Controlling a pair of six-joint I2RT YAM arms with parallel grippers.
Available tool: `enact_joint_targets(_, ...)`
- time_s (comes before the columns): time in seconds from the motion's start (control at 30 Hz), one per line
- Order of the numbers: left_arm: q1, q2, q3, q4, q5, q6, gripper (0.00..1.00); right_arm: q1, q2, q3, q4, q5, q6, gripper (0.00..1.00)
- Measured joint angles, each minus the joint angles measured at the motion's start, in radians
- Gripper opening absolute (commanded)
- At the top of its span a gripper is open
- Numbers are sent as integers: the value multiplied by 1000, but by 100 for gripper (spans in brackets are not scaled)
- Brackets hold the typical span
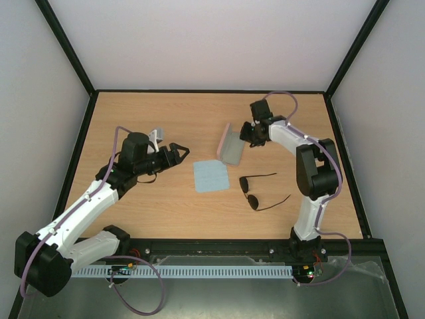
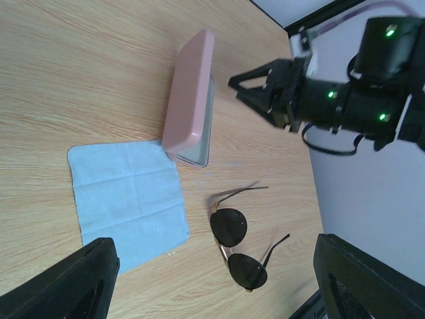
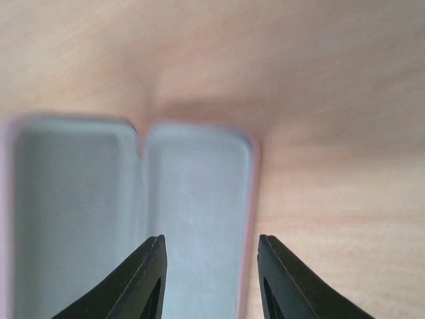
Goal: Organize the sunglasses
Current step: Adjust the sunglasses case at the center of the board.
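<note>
The sunglasses [image 1: 255, 193] lie on the table with temple arms unfolded, right of centre; they also show in the left wrist view [image 2: 236, 244]. The pink case [image 1: 230, 146] stands open behind them, its grey inside in the lower left of the right wrist view [image 3: 192, 199]. My right gripper [image 1: 255, 135] is open at the case's right side, and its jaws [image 3: 211, 240] straddle the rim of one half without closing on it. My left gripper [image 1: 179, 154] is open and empty, left of the case and above the table [image 2: 212, 286].
A light blue cloth [image 1: 211, 176] lies flat between the left gripper and the sunglasses, also in the left wrist view [image 2: 126, 199]. The table's black frame rails run along the back and sides [image 1: 212, 91]. The right arm's elbow [image 1: 319, 166] stands right of the sunglasses.
</note>
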Motion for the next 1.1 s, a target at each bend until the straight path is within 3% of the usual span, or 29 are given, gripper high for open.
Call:
enact_joint_targets(0.33,0,1,2,-21,0,7,84,0,168,280,-49,66,-243,35)
enact_joint_targets(0.6,0,1,2,-38,-1,16,84,0,228,281,-95,48,-368,39)
enact_joint_targets(1.1,0,10,2,-43,-1,19,84,0,243,274,-94,66,-423,33)
